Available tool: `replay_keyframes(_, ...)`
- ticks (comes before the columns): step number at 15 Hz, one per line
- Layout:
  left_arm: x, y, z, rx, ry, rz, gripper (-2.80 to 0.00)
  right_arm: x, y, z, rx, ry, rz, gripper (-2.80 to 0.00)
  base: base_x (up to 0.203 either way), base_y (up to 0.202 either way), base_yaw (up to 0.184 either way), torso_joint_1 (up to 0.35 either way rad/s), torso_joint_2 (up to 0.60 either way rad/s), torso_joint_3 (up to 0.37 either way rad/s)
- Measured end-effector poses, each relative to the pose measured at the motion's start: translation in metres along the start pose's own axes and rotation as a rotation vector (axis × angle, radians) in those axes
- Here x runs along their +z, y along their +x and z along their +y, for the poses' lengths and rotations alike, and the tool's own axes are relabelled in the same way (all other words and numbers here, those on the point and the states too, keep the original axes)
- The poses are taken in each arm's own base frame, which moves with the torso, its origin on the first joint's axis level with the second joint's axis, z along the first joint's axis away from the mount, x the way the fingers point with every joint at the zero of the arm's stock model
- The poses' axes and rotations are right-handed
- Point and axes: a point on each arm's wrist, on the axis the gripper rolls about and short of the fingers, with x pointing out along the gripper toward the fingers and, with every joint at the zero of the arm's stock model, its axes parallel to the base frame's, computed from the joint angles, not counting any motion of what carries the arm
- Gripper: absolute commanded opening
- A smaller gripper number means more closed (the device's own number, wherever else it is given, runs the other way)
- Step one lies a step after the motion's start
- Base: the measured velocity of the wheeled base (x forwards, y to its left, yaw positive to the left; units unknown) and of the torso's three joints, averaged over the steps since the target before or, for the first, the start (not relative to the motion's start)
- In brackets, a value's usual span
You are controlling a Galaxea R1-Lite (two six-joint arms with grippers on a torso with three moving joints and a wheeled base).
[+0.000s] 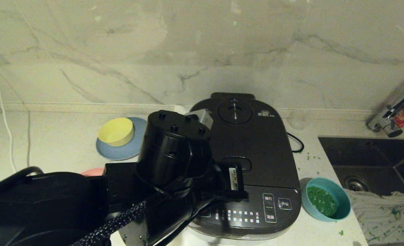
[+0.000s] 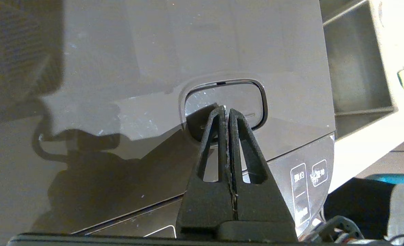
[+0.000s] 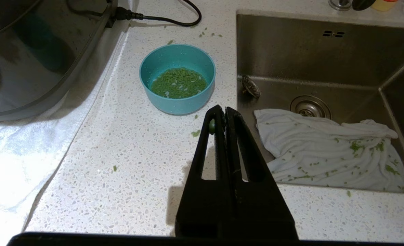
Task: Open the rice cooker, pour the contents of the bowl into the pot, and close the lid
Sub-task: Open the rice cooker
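The clenched left tool [image 2: 226, 111] is set on the stiff, sprung latch button [image 2: 224, 102] of the shut lid [image 1: 253, 143]; the right tool [image 3: 224, 112] is also clenched, empty.

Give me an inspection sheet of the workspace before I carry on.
Surface: speckled counter, green bits strewn.
Job's things: rice cooker, lid shut; teal bowl of green bits beside it.
Clutter: yellow bowl on blue plate; cloth in sink.
Grippers: left gripper shut, at latch button; right gripper shut, over counter.
Cables: power cord behind cooker.
Surroundings: marble wall, tap.
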Motion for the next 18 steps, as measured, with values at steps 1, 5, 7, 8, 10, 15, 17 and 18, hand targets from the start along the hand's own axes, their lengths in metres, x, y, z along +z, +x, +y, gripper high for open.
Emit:
replay_keyframes(1,-0.001,0.002,0.0,0.017,0.002,-0.006,-2.8,0.0,0.0,0.0,0.0,0.0,0.0,-2.8,0.0,0.0,0.0,0.0,0.0,0.0)
replay_keyframes(5,0.009,0.005,-0.002,0.028,-0.015,-0.081,-2.8,0.0,0.0,0.0,-0.001,0.0,0.0,-2.8,0.0,0.0,0.0,0.0,0.0,0.0)
replay_keyframes(7,0.014,0.002,-0.003,0.017,-0.024,-0.099,-2.8,0.0,0.0,0.0,0.0,0.0,0.0,-2.8,0.0,0.0,0.0,0.0,0.0,0.0)
replay_keyframes(8,0.017,-0.002,-0.003,0.009,-0.029,-0.11,-2.8,0.0,0.0,0.0,0.0,0.0,0.0,-2.8,0.0,0.0,0.0,0.0,0.0,0.0)
replay_keyframes(10,0.029,-0.017,-0.005,-0.017,-0.045,-0.153,-2.8,0.0,0.0,0.0,0.0,0.0,0.0,-2.8,0.0,0.0,0.0,0.0,0.0,0.0)
replay_keyframes(15,0.065,-0.068,-0.009,-0.102,-0.086,-0.295,-2.8,0.0,0.0,0.0,0.0,0.0,-0.001,-2.8,0.0,0.0,0.0,0.0,0.0,0.0)
replay_keyframes(17,0.078,-0.092,-0.008,-0.131,-0.081,-0.357,-2.8,0.0,0.0,0.0,0.0,0.0,0.0,-2.8,0.0,0.0,0.0,0.0,0.0,0.0)
replay_keyframes(18,0.083,-0.105,-0.006,-0.145,-0.076,-0.389,-2.8,0.0,0.0,0.0,0.0,0.0,0.0,-2.8,0.0,0.0,0.0,0.0,0.0,0.0)
